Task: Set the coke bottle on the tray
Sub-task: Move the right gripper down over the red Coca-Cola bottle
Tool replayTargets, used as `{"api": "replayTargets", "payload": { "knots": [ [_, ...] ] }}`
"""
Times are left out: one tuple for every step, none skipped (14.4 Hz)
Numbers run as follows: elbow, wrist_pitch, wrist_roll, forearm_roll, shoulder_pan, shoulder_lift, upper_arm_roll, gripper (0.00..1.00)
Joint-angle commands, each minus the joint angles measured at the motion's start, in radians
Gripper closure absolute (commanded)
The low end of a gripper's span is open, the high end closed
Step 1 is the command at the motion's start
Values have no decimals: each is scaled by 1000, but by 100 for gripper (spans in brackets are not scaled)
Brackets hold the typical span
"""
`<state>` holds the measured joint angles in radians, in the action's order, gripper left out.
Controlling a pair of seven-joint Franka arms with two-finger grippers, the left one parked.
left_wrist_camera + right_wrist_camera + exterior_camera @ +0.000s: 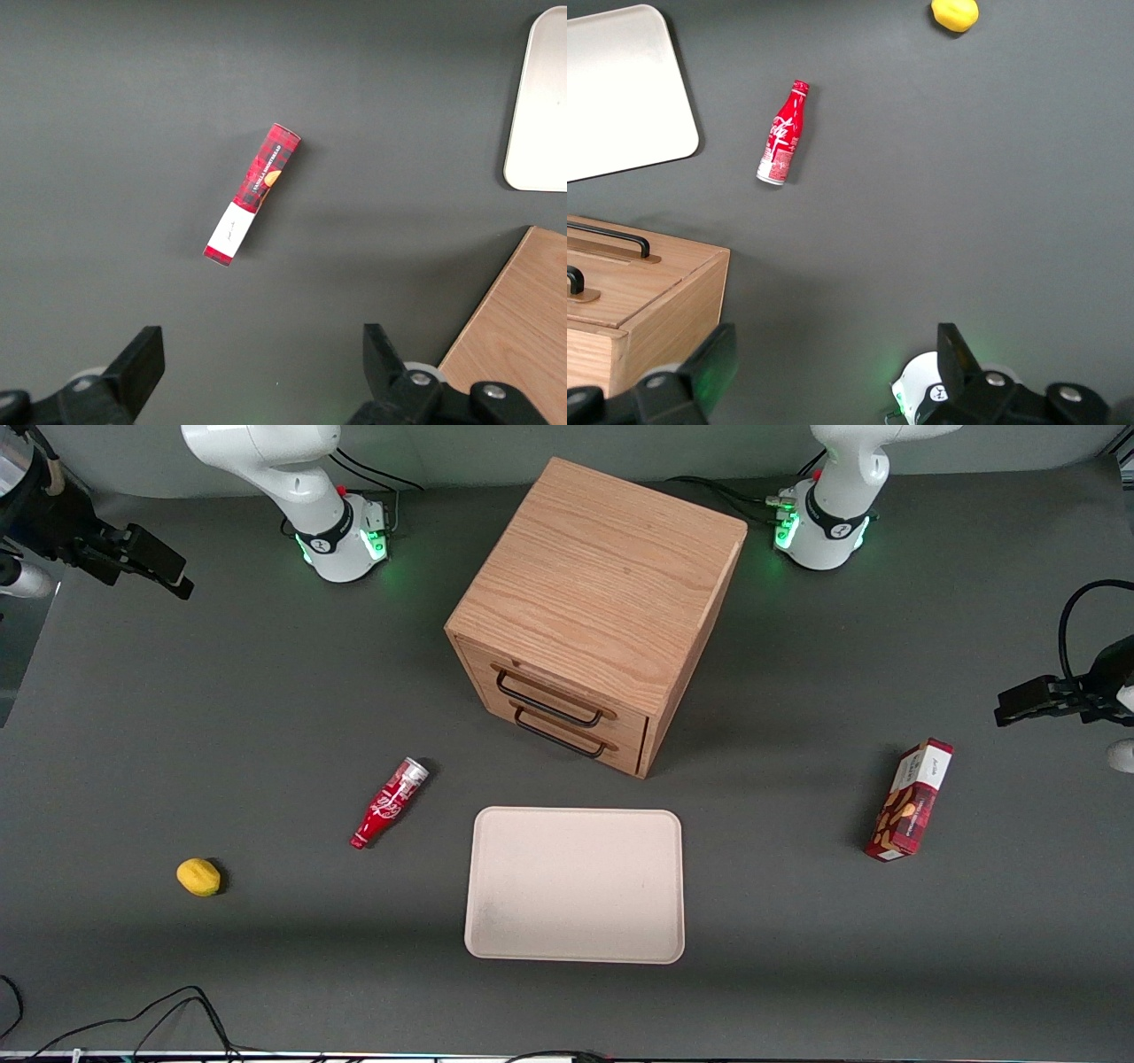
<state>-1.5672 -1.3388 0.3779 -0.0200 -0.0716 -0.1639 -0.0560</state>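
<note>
The coke bottle [390, 803] is a small red bottle with white script. It lies on its side on the grey table, beside the tray toward the working arm's end, with its silvery base pointing at the cabinet. It also shows in the right wrist view [782, 135]. The tray [576, 884] is a large cream-beige rectangle, bare, lying in front of the cabinet's drawers; it also shows in the right wrist view [620, 88]. My gripper [168, 574] hangs high above the working arm's end of the table, far from the bottle. It is open and holds nothing [833, 363].
A wooden two-drawer cabinet [602, 602] stands mid-table, farther from the front camera than the tray. A yellow lemon [198, 877] lies nearer the working arm's end than the bottle. A red snack box [911, 801] stands toward the parked arm's end.
</note>
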Motion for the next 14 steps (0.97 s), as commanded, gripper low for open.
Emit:
{"api": "replayTargets", "payload": {
  "knots": [
    [23,-3,-19,-15,1,6,15,0],
    [23,-3,-31,-14,6,9,16,0],
    [18,-2,-36,-15,10,7,16,0],
    [21,3,-37,-14,10,12,19,0],
    [21,4,-39,-14,10,15,27,0],
    [18,4,-39,-14,10,15,28,0],
    [18,4,-39,-15,10,18,28,0],
    [19,4,-36,-17,9,21,28,0],
    [22,3,-34,-17,7,29,25,0],
    [41,1,-21,-17,3,52,18,0],
    [67,-3,-17,-21,-2,82,13,0],
    [106,-6,-10,-41,-7,125,13,0],
    [155,-8,40,-78,-13,177,13,0],
    [205,-10,118,-98,-16,231,9,0]
  ]
}}
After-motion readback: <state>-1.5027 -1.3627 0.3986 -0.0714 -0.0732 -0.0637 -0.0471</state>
